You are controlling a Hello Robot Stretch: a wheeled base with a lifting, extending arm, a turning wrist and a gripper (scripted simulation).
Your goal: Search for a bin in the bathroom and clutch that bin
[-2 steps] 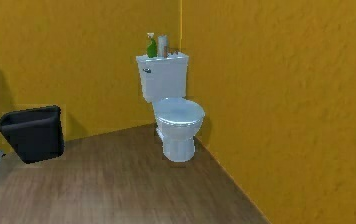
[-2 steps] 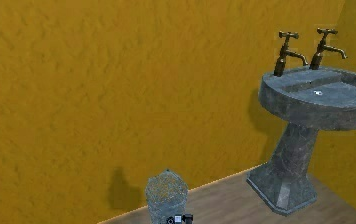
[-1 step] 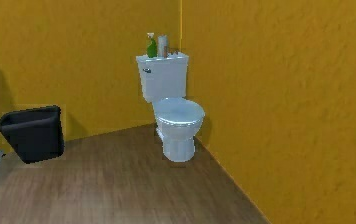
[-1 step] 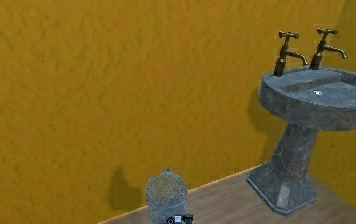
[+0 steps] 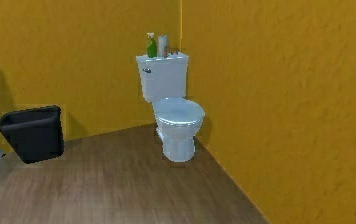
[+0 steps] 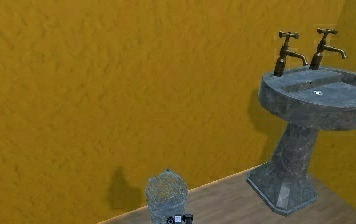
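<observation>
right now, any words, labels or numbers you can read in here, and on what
None can be read.
Green bottle and grey can on the toilet tank: any label is too small to read.
Black bin, sink, taps: plain surfaces, no lettering.

floor (image 5: pixel 116 190): wood | on it: black bin (image 5: pixel 31 133), toilet (image 5: pixel 178 125), pedestal sink (image 6: pixel 288 165), grey rounded thing (image 6: pixel 166 190)

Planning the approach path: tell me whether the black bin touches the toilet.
Apart. The forward view shows the black bin at its left and the toilet at the middle, with bare floor between them.
</observation>
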